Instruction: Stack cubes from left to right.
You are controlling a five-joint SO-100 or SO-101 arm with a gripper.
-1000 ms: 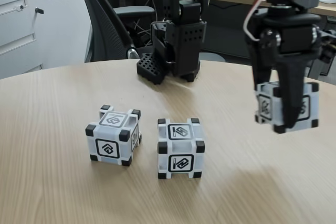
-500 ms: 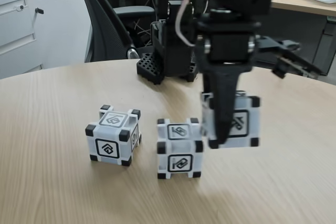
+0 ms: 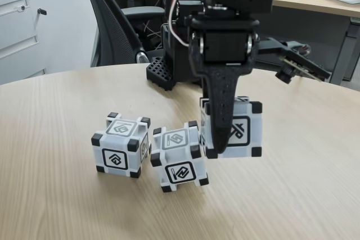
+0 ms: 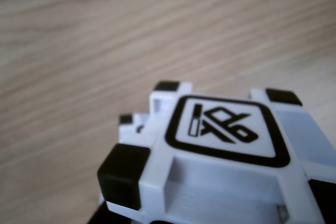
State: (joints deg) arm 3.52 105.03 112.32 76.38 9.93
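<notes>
Gripping a white, black-cornered cube (image 3: 242, 130), the claw (image 3: 219, 139) hangs above table (image 3: 56, 206)

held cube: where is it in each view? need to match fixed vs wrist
Fixed view: the held cube hangs right of centre, clamped in the gripper, beside the tilted middle cube.
Wrist view: the held cube sits in the lower right, symbol face up.
Shared landmark: the wooden table, top half of the wrist view.
</notes>
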